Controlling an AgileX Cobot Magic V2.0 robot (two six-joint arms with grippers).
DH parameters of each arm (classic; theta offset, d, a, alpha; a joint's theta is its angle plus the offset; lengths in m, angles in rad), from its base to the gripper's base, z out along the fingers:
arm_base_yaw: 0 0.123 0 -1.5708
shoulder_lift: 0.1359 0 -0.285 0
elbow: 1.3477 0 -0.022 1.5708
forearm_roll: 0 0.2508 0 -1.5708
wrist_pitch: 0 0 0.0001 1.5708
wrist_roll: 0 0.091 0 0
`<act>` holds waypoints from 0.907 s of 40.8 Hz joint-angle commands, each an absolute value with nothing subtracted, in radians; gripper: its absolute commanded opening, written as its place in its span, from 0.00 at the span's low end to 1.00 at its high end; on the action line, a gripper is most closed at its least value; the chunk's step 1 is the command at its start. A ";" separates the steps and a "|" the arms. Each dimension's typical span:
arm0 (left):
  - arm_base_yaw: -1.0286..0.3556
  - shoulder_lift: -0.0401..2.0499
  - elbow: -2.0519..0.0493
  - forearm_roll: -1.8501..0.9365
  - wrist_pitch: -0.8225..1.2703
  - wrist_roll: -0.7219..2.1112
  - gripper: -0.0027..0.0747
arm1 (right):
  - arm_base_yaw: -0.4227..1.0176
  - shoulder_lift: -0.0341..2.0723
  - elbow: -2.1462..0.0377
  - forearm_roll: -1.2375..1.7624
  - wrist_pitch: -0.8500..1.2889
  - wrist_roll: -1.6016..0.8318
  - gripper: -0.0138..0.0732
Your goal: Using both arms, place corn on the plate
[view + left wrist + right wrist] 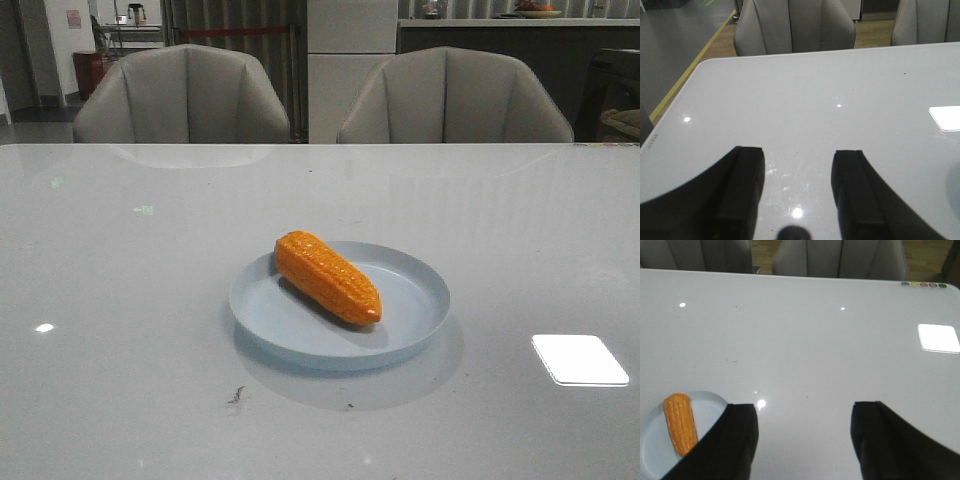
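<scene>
Worktop (120,380) first: a broad, glossy, pale grey slab that mirrors ceiling lights as small bright dots and one large white rectangle (580,359) toward the right side of the front view. A few dark specks and a short scuff (237,396) mark the surface near the front edge. Behind the far edge stand two grey padded chairs (182,95), side by side, their backs reflected faintly in the sheen. Beyond them the room is dim, with a white cabinet (352,60) between the chairs, a dark counter on the right and a red bin (88,70) at the far left. The left wrist view shows a grey floor with a yellow line (690,70) running alongside the slab.

The plate (420,300) sits near the middle of the worktop, round, shallow and pale blue with a low raised rim. The corn (326,276) lies on it, on its side and set diagonally, the blunt end over the rim's far left part and the tapered tip pointing toward the plate's near right side. It is bright orange with rows of bumpy kernels.

The left tool (797,187) hangs over bare worktop, its two black fingers apart with nothing between them. The right tool (805,440) is likewise spread and empty, the plate and corn lying just beside one finger (735,440).
</scene>
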State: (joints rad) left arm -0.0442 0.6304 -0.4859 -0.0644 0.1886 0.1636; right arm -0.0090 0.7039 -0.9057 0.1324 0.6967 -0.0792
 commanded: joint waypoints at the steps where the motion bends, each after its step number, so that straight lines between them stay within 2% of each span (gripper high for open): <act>1: -0.042 0.631 -0.515 -0.074 0.095 0.163 0.53 | -0.020 0.548 -0.766 0.138 0.586 -0.081 0.75; 6: -0.042 0.631 -0.515 -0.074 0.094 0.163 0.53 | -0.020 0.424 -0.648 0.140 0.670 -0.081 0.75; 10: -0.042 0.631 -0.515 -0.074 0.094 0.163 0.53 | -0.020 0.417 -0.640 0.140 0.739 -0.081 0.75; 18: -0.042 0.631 -0.515 -0.074 0.094 0.163 0.53 | -0.020 0.418 -0.640 0.140 0.671 -0.081 0.75; 21: -0.042 0.633 -0.515 -0.074 0.094 0.163 0.46 | -0.020 0.418 -0.640 0.140 0.643 -0.081 0.75; 28: -0.042 0.633 -0.515 -0.074 0.094 0.163 0.15 | -0.020 0.418 -0.640 0.143 0.643 -0.081 0.75; 37: -0.042 0.633 -0.515 -0.074 0.094 0.163 0.16 | -0.020 0.418 -0.640 0.143 0.644 -0.081 0.75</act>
State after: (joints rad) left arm -0.0442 0.6304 -0.4859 -0.0644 0.1879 0.1636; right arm -0.0148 0.4121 -0.6155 0.1343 0.7295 -0.0792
